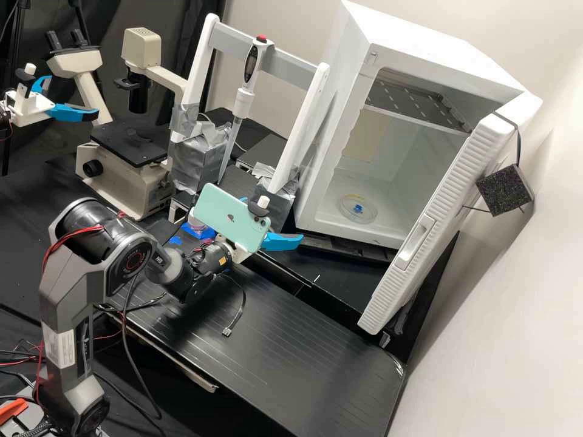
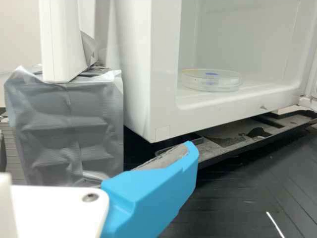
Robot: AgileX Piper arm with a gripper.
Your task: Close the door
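We see the white cabinet (image 1: 419, 33) standing open in the upper right of the high view, its pale interior and metal shelf (image 1: 419, 104) exposed, so we judge that the closing is all left to do. Its door (image 1: 454, 185) hangs wide on the right side of the frame, slanting from upper right down to lower centre-right; it is thick and white, with fine ribs along its face. A black strap loops over its upper end, near a dark speckled block (image 1: 504, 189). A smooth, long handle (image 1: 418, 243) sits midway down the ribs. Near the frame's centre, our gripper (image 1: 273, 218) is well apart from the door, its jaws spread wide with nothing between them. Inside the cabinet lies a clear round dish (image 1: 358, 209).
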